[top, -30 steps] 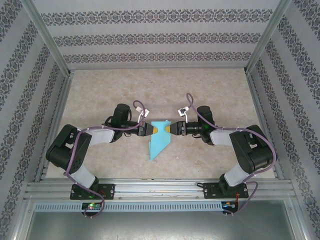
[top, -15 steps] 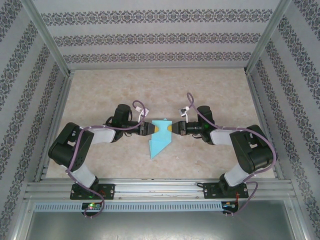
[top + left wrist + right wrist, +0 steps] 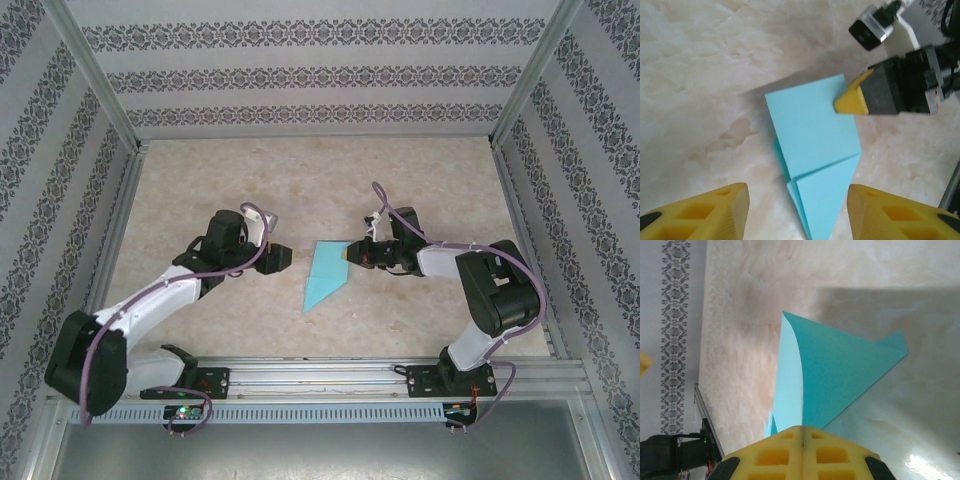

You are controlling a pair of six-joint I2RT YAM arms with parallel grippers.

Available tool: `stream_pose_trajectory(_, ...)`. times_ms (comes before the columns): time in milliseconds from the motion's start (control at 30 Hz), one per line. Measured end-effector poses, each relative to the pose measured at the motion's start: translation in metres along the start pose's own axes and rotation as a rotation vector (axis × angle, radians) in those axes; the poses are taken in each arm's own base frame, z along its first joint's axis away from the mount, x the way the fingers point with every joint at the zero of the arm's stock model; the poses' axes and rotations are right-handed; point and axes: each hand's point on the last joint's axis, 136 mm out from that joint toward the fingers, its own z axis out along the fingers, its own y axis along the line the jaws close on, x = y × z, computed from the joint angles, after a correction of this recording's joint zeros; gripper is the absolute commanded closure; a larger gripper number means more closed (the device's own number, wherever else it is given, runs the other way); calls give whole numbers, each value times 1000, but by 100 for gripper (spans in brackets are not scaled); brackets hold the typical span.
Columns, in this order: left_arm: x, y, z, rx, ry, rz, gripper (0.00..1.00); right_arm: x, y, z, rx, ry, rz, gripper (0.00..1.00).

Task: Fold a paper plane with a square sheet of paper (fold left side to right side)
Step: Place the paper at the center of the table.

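Table (image 3: pixel 430 180): pale marbled top; unchanged over the last second; bears only the paper.
Left arm (image 3: pixel 160 295): has swung back toward its own side; a second ago it reached in to the paper's left edge; now well clear of it.
Paper (image 3: pixel 325 272): turquoise, lying mid-table between the two grippers, nearer the right one; a slim wedge, broad end away from the bases, point toward them; about as wide as a second ago, the left flap still jutting out slightly; left wrist view shows layers stacked with a diagonal crease across them; right wrist view shows the top layer bowed up slightly, not pressed flat.
Left gripper (image 3: pixel 279 260): jaws parted, nothing between them; fingers (image 3: pixel 700 207) stand either side of bare table, short of the paper; it has let go.
Right gripper (image 3: pixel 346 254): jaws closed flush, pinching the paper's far right corner; a second ago it stood open at that edge.
Change: hold passed from left to right; paper keeps its folded shape, shifted slightly right.
Meaning: the left-to-right fold looks laid but not creased; judged next need is pressing along the folded edge.
Risk: one-corner hold; sheet may pivot or spring open.
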Motion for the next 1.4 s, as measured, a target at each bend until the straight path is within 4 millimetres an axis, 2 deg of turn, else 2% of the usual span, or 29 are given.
stream_pose_trajectory(200,28,-9,-13,-123,81,122,44,1,-8,-1,58,12,101,99)
stream_pose_trajectory(367,47,-17,-6,-191,174,219,44,0,-12,-2,102,20,179,99)
stream_pose_trajectory(500,59,-29,7,-222,250,313,44,-5,-11,-4,125,13,212,98)
stream_pose_trajectory(667,72,-46,25,-235,314,416,44,-2,-15,-5,156,22,256,98)
stream_pose_trajectory(1000,82,-67,62,-244,387,499,43,-1,-18,-6,179,24,294,97)
stream_pose_trajectory(1167,90,-71,85,-255,436,553,41,0,-19,-6,180,25,304,97)
stream_pose_trajectory(1400,96,-67,113,-317,482,645,41,-3,-17,-6,179,23,305,97)
